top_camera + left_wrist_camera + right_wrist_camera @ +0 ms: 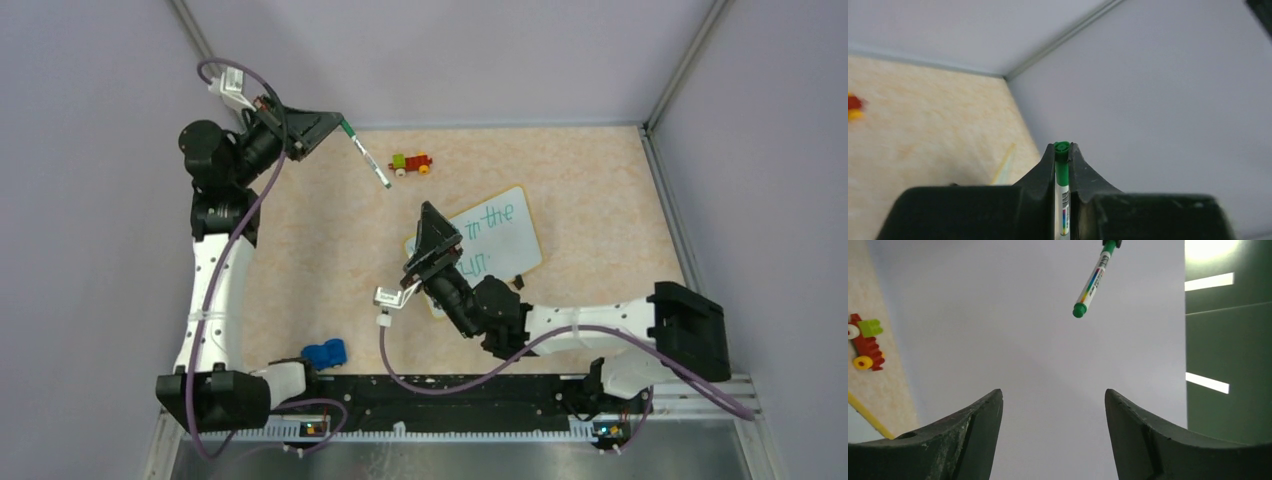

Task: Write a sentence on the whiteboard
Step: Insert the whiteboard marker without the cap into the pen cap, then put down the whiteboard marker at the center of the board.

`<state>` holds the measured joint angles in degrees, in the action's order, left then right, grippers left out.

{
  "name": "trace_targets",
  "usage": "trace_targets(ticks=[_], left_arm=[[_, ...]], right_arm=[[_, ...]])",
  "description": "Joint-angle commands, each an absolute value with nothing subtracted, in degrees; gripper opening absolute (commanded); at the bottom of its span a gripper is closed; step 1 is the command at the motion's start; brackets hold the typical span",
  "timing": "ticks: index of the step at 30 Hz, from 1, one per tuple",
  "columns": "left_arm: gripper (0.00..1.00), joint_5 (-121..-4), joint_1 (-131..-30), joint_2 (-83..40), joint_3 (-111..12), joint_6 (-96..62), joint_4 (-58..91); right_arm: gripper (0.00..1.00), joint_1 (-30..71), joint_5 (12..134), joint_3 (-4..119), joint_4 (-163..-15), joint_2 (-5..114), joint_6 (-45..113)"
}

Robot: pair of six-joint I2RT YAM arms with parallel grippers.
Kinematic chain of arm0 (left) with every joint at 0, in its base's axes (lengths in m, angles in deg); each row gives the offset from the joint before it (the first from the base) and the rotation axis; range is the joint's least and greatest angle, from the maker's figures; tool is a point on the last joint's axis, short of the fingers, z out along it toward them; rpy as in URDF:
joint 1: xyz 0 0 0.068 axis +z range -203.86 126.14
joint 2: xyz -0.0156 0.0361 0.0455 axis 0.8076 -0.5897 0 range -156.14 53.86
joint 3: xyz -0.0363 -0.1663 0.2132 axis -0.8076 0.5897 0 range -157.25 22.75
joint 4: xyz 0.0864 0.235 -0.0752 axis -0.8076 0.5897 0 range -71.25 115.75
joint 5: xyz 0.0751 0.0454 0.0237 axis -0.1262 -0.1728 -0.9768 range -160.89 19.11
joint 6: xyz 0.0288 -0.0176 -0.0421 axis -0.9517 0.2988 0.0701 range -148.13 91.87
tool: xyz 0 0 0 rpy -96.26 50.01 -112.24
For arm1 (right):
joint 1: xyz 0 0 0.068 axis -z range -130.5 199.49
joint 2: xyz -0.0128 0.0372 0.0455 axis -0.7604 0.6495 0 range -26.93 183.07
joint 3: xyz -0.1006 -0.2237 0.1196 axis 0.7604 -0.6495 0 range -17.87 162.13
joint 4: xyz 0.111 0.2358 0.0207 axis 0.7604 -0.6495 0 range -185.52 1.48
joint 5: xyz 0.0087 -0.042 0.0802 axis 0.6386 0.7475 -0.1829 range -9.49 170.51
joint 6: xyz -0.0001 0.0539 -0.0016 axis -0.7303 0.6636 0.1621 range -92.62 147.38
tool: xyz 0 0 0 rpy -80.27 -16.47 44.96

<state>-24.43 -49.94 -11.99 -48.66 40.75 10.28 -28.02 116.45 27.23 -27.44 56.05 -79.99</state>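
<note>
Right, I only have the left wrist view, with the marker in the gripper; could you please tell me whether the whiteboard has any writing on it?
Observer: Yes, the whiteboard carries the sentence in green, on two lines.
Operator: Thanks. What is the right gripper doing?
Observer: The right gripper is open and empty, overlapping the whiteboard's left end in the top view.
Operator: Is anything else on the table?
Observer: A blue toy car sits near the left arm's base.
</note>
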Motion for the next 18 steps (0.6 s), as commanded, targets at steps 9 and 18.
trace_targets(ticks=[9, 18], left_arm=[[0.0, -33.29, -49.12, -24.16, -69.99, -14.41, 46.88], [0.0, -37.08, -49.71, -33.46, -71.23, -33.72, 67.33]], right_arm=[[0.74, -14.82, 119.93, 56.99, -96.42, 45.96, -19.07], [0.75, 8.21, 97.96, 64.69, -120.12, 44.91, 5.6]])
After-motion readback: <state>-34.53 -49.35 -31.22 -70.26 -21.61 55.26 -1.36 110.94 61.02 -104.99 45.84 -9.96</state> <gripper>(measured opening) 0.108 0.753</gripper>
